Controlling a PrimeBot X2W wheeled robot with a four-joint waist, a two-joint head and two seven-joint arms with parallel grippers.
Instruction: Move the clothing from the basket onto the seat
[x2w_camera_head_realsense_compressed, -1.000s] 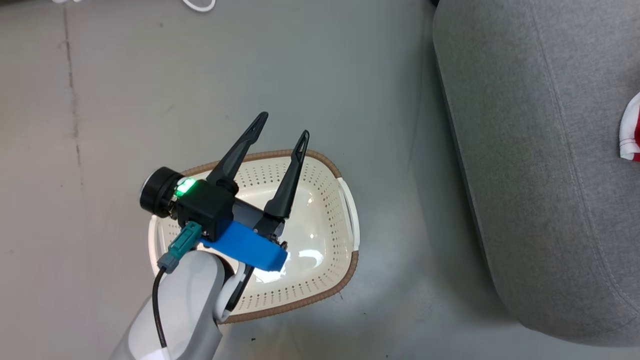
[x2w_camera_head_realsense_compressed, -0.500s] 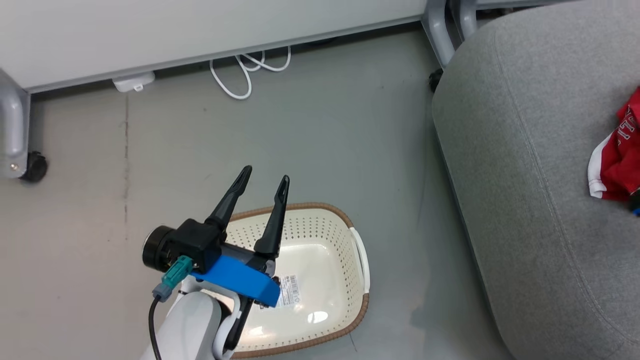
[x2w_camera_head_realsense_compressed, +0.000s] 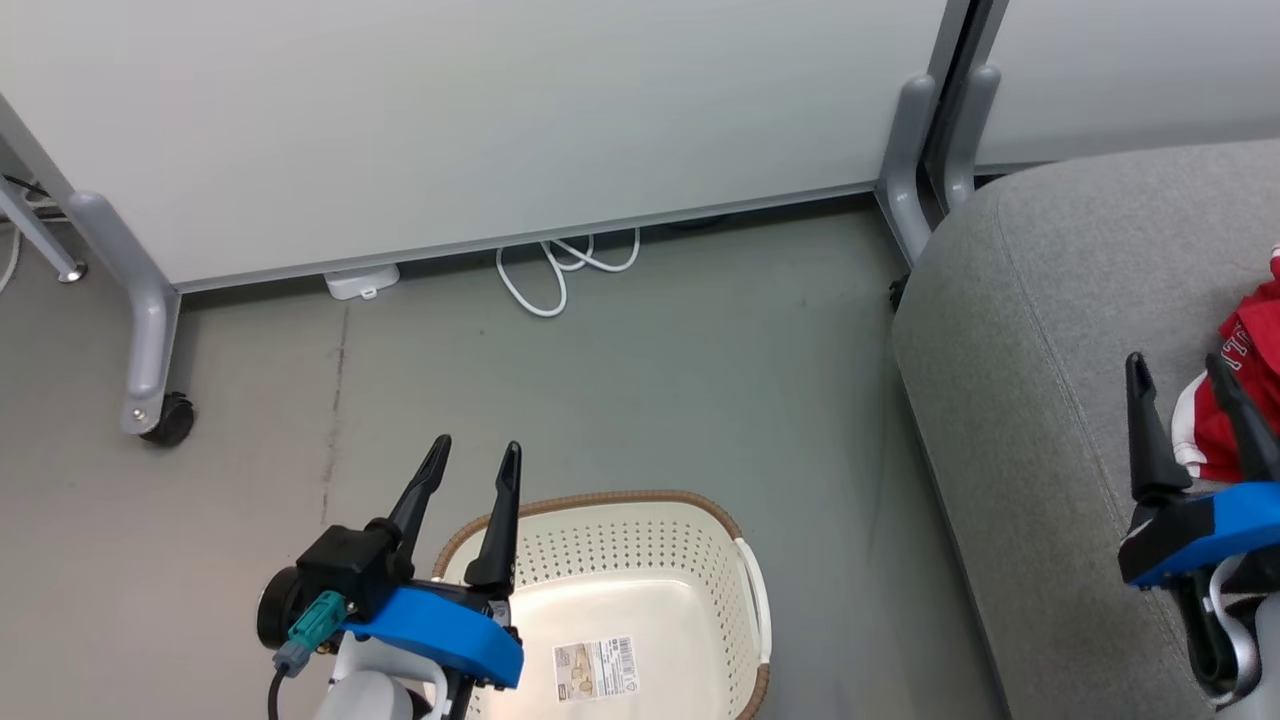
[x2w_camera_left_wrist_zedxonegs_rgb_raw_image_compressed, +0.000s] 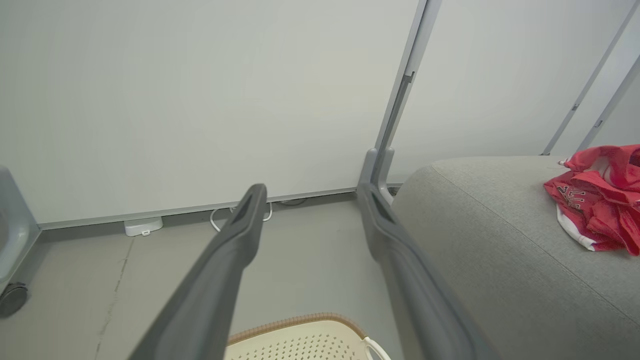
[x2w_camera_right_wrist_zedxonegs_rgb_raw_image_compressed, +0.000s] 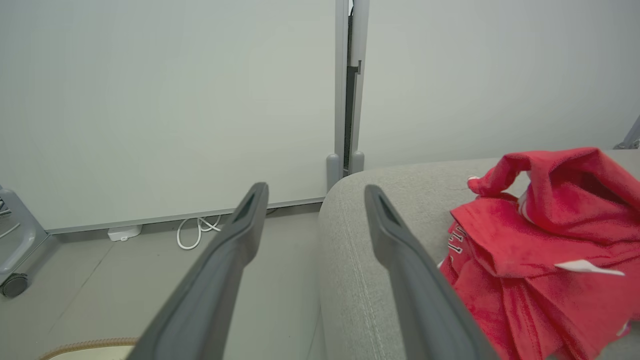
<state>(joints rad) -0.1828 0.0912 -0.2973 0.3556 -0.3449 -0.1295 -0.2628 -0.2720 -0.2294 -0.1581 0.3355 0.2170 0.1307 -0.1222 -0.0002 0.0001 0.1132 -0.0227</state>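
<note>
One crumpled red heap: clothing (x2w_camera_head_realsense_compressed: 1245, 390) lies on seat (x2w_camera_head_realsense_compressed: 1020, 400), toward seat's right side, white trim turned toward seat's left edge. Long axis unclear, since frame edge cuts heap. Right gripper (x2w_camera_head_realsense_compressed: 1174, 360) hovers over seat beside heap, fingers spread wide, grasping nothing; contact with fabric unclear. Left gripper (x2w_camera_head_realsense_compressed: 478, 445) well left of seat, above basket (x2w_camera_head_realsense_compressed: 600, 497) rim, likewise spread, holding nothing.

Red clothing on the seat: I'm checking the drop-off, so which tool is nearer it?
Right. The right tool hangs open beside the clothing, over the seat; the left tool is open over the basket, across the floor.
</note>
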